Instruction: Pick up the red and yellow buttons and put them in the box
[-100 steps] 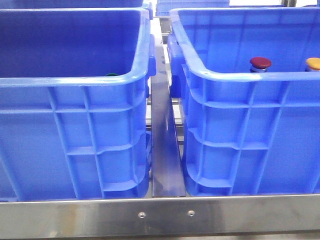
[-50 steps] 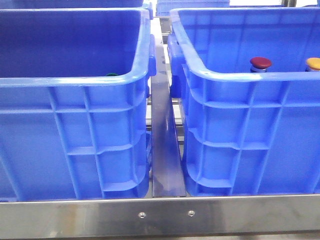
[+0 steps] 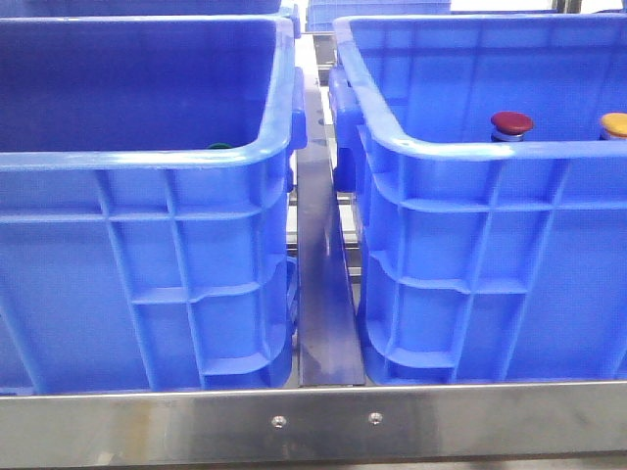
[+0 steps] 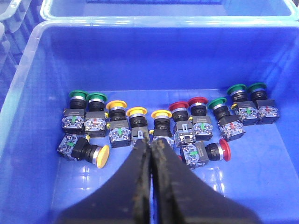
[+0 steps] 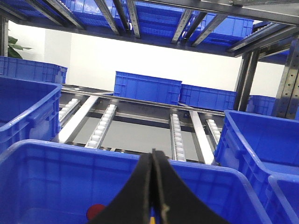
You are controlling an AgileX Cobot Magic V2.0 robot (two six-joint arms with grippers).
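Front view: two blue crates stand side by side on steel rails; the left crate (image 3: 147, 157) shows only a sliver of green above its near rim; in the right crate (image 3: 470, 147) a dark red button (image 3: 510, 123) and a yellow button (image 3: 614, 124) stand upright, heads up; no arm is visible.

Left wrist view: the left end effector (image 4: 151, 140) is closed to a narrow slit, holding nothing; it hangs above a crate floor (image 4: 154, 65) carrying a row of green, yellow and red push buttons; a yellow one (image 4: 161, 122) lies just ahead of the tips, a red one (image 4: 180, 116) beside it; two lie toppled, long axis sideways.

Right wrist view: the right end effector (image 5: 153, 156) is likewise narrow and empty; a red cap (image 5: 96, 211) shows below and beside it, inside the crate (image 5: 70, 168).

Judgement: the left arm is nearer the supply row; the move turns on opening, then descending forward.
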